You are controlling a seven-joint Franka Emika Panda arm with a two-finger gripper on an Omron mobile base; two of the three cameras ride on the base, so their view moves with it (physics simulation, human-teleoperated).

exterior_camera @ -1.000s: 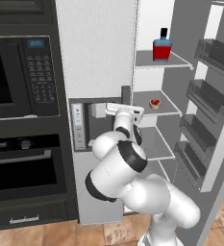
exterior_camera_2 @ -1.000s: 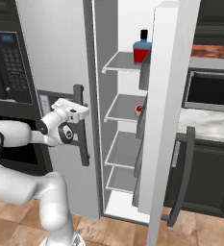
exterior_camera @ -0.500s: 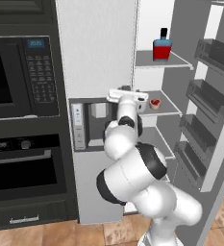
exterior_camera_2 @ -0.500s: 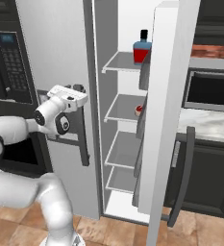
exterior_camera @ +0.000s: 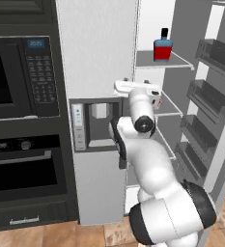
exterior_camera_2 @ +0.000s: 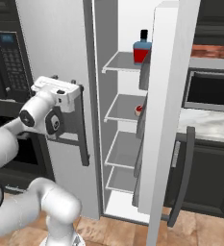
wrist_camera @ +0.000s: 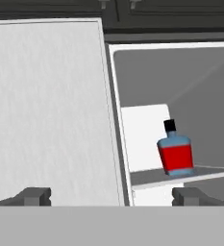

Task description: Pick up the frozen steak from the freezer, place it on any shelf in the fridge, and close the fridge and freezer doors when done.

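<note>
My claw is spread wide and holds nothing, raised before the closed freezer door. Right of that door the fridge door stands open. I can't see the steak, presumably inside the freezer; everything remains.

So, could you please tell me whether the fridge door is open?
Open: the fridge door is swung out, showing shelves and a bottle.

A rendered home kitchen: a built-in microwave stacked over a wall oven stands left of the hand, an open fridge with wire-edged shelves lies ahead to its right, beside a marble counter and tiled floor.
</note>
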